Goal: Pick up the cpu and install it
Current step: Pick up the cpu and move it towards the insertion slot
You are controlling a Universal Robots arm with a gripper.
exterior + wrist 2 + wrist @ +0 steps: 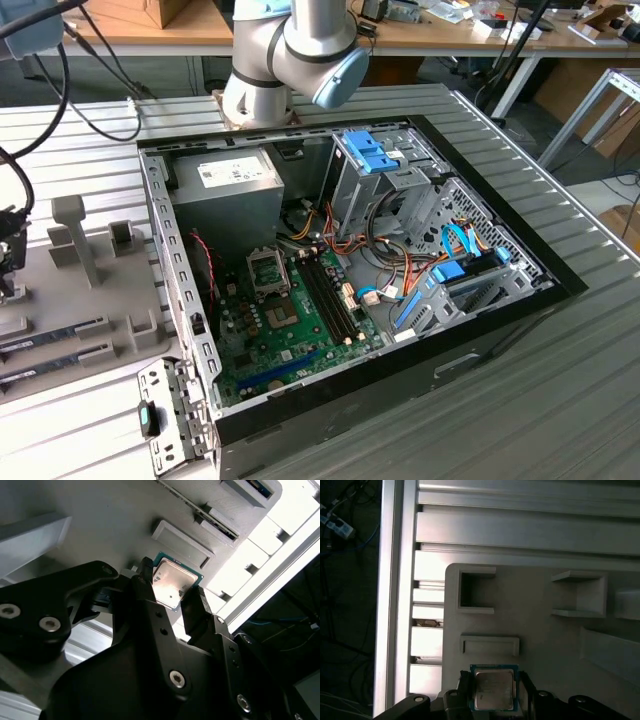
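The gripper (169,596) had its jaws drawn narrow on two opposite edges of the chip (175,582), holding it at the grey tray (545,645). Whether it had lifted clear was unclear. Pinched by such thin edges, it might tilt or slip and reach the distant board (300,345) crooked, harming contacts.

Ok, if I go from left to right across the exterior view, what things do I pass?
Grey tray → power supply → blue latch → blue cable.
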